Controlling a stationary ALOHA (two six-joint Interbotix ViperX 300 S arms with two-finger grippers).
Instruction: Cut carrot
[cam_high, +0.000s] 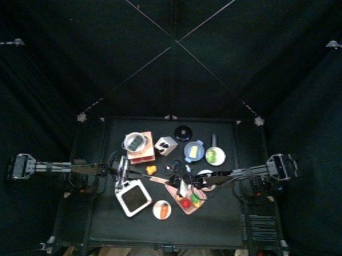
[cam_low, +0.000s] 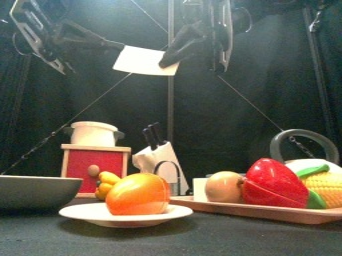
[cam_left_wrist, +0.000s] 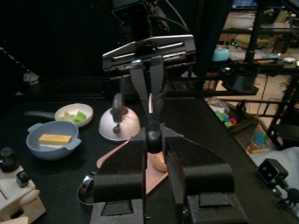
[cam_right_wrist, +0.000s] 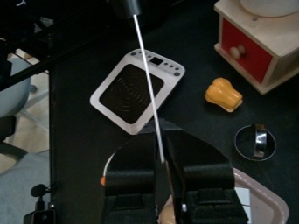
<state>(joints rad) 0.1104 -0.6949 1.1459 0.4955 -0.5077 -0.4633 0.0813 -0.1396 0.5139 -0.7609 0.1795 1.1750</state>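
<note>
Closest to the wrist lens, the right end effector (cam_right_wrist: 163, 150) has its black jaws nearly together, pinching the knife (cam_right_wrist: 145, 79), whose thin white blade runs edge-on away from the camera. Opposite it, the left end effector (cam_left_wrist: 158, 168) is roughly half open and clamps the knife's black handle, raised above a pink board (cam_left_wrist: 122, 162) rather than lying on it. Seen from the left wrist, the knife reaches from its handle in the left gripper to the right gripper's fingers, which pinch the blade. Both grippers have hold of the knife, so the pick-up stage appears done, while the cut itself seems not yet made: the carrot shows as one piece, in plain view on the white plate. What is left, by this reading, is for one gripper to let go of the knife, then the line-up and the cut. Below on the counter (cam_right_wrist: 70, 39) sit a white-faced tray (cam_right_wrist: 131, 87), a yellow-orange bit (cam_right_wrist: 225, 92) and a red box (cam_right_wrist: 263, 44).
</note>
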